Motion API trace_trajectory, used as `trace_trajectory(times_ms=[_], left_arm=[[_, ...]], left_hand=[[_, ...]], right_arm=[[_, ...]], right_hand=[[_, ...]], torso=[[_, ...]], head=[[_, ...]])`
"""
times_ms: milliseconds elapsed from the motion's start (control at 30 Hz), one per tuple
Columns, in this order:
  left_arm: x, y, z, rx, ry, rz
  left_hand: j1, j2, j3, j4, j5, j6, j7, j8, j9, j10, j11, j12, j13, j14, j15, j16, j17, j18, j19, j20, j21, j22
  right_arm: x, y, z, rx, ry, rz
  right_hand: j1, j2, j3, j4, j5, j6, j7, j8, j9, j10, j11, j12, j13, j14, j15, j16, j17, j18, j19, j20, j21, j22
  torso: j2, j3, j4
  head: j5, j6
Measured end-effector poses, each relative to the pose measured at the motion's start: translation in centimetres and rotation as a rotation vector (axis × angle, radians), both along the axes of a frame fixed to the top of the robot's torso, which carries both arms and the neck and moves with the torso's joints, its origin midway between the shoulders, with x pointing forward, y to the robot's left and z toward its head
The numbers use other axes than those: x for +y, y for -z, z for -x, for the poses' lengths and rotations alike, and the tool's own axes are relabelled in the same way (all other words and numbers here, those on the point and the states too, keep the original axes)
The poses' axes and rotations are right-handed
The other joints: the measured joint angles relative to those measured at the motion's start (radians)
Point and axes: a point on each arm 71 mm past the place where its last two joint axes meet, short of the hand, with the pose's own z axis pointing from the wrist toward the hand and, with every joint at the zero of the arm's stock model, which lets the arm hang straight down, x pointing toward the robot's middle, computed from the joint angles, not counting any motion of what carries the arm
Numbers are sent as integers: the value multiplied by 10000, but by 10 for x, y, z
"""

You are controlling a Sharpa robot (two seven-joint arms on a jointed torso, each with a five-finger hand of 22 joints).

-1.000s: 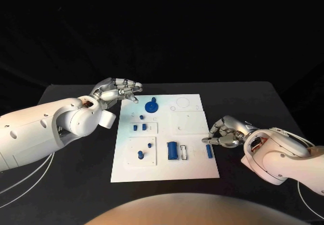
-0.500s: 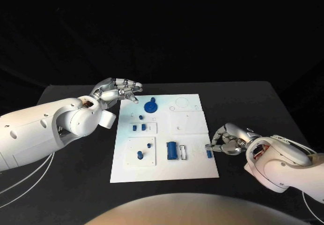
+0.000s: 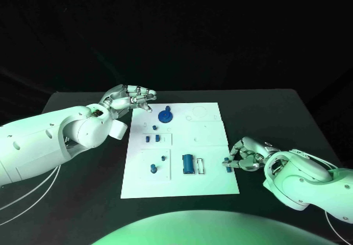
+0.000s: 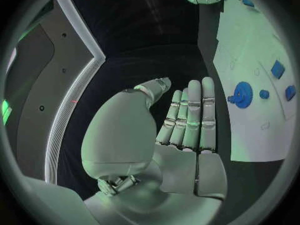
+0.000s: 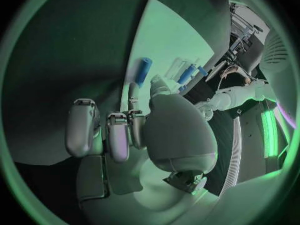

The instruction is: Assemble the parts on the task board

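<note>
"Two white arms over one black table (image 3: 81, 204); what's where?"

"At the centre lies the flat white rectangular task board (image 3: 209, 181). The left hand (image 3: 131, 98) hovers at the board's eleven o'clock corner, fingers straight and together, holding nothing. The right hand (image 3: 245, 155) is curled down at the four o'clock edge."

"And the pieces?"

"A round blue disc-shaped part (image 3: 166, 115) sits near twelve o'clock, a blue cylinder (image 3: 188, 163) lies near six. A short blue peg (image 3: 227, 166) lies at the right edge, just under the right fingertips."

"Is it gripped?"

"I cannot tell; in the right wrist view the fingers (image 5: 119, 135) bend toward the peg (image 5: 143, 71), but contact is hidden."

"The risk?"

"Likely the peg rolls off the board's edge if the fingertips push it sideways instead of closing round it."
</note>
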Motion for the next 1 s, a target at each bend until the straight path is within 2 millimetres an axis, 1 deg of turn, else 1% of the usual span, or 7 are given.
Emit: trace_trajectory(times_ms=[300,633,700,767,833,933,1000], left_arm=[[0,0,0,5,1,-2],[0,0,0,11,-1,-7],[0,0,0,12,0,-8],[0,0,0,14,0,-9],[0,0,0,15,0,-9],[0,0,0,17,-2,-12],[0,0,0,18,-3,-13]], left_hand=[[0,0,0,0,0,0,0,0,0,0,0,0,0,0,0,0,0,0,0,0,0,1],[0,0,0,0,0,0,0,0,0,0,0,-1,1,0,0,0,0,0,-1,-1,0,1],[0,0,0,0,0,0,0,0,0,0,0,-1,0,0,0,0,0,0,-1,-1,0,2],[0,0,0,0,0,0,0,0,0,0,0,-1,1,0,0,0,0,0,0,0,0,1],[0,0,0,0,0,0,0,0,0,0,0,-1,1,0,0,0,0,0,-1,-1,0,2],[0,0,0,0,0,0,0,0,0,0,0,-1,1,0,0,0,0,0,-1,-1,0,2],[0,0,0,0,0,0,0,0,0,0,0,-1,1,0,0,0,0,0,-1,-1,0,2]], right_arm=[[2,6,-1,108,-99,150],[6,9,-4,-83,-360,381],[7,9,-4,-144,-432,426],[9,9,-3,-197,-519,449],[10,9,-3,-253,-602,468],[13,8,-3,-339,-750,490],[16,7,-2,-394,-853,476]], right_hand=[[102,-20,28,-28,0,7,-6,37,55,0,0,-39,0,0,0,0,-1,0,0,0,-44,-1],[854,-252,266,-45,43,93,-17,132,258,0,-73,-60,-1,0,0,0,-2,0,0,0,-121,-2],[1116,-345,349,-69,144,101,-10,128,279,0,-72,-95,-1,0,-1,-39,-2,0,0,0,-153,-2],[1394,-439,447,-84,377,88,-23,89,341,0,-72,-94,-1,0,0,-39,-2,0,0,0,-208,-2],[1553,-464,513,-100,509,69,-41,-79,341,0,-72,-125,-1,0,-1,-39,-2,0,0,0,-208,-3],[1887,-504,735,-89,686,-16,-25,-173,316,-1,-71,-156,-1,1,0,-39,-3,-1,0,0,-243,-3],[2176,-550,954,90,1168,-14,-23,-295,164,-1,-71,-156,-1,0,0,-39,-3,-1,0,0,-243,-4]], torso=[[1,0,-6],[-6,-2,-4],[-7,-2,-4],[-7,-2,1],[-9,-3,3],[-12,-4,3],[-13,-4,3]], head=[[0,0],[-12,0],[-13,0],[-13,0],[-12,0],[-12,0],[-12,0]])
